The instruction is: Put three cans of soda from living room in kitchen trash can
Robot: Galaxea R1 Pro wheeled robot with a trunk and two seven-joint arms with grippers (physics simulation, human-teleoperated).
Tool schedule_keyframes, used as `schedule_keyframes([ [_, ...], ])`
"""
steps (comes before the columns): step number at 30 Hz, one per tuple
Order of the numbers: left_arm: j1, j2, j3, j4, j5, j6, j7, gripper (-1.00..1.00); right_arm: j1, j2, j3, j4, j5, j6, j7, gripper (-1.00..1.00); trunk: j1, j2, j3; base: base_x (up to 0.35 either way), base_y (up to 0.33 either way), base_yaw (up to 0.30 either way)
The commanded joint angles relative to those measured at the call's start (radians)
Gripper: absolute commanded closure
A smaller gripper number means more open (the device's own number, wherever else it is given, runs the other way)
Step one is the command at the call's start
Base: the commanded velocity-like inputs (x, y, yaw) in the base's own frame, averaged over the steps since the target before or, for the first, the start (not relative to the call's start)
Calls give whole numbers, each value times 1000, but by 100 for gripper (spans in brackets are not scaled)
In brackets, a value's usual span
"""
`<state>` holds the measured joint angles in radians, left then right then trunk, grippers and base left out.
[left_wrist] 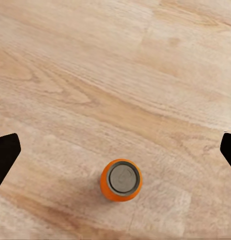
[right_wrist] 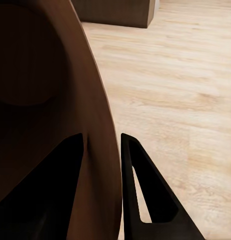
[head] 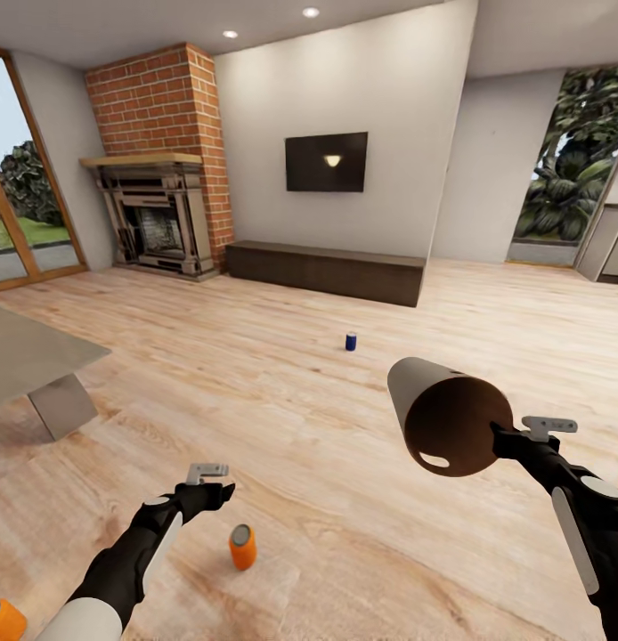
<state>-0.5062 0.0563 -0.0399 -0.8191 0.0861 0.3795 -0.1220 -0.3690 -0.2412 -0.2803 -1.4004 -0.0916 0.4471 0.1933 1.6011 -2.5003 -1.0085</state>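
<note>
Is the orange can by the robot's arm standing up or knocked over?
Standing up: the orange can shows its round grey top from above.

Two bright orange drink cans with grey tops stand on the wooden floor: one (head: pixel 242 547) just beside the left gripper (head: pixel 208 488), another (head: pixel 4 620) behind that arm. One dark blue can (head: pixel 351 341) stands farther ahead. One round grey bin with a brown inside (head: pixel 447 415) hangs from the right gripper (head: pixel 514 441).
</note>
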Motion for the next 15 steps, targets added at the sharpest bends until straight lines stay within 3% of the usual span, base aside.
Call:
schedule_keyframes([
  [1,0,-3,0,1,0,0,-1,-100,-1,0,0,-2,-7,0,0,100,0,0,-4,0,0,0],
  [7,0,-19,-1,4,-1,20,-3,-100,-1,0,0,-2,-8,0,0,100,3,-2,-27,0,0,0],
  [15,-34,-51,-1,13,-2,145,0,-100,-1,0,1,-3,-8,0,0,100,7,-4,-58,0,0,0],
])
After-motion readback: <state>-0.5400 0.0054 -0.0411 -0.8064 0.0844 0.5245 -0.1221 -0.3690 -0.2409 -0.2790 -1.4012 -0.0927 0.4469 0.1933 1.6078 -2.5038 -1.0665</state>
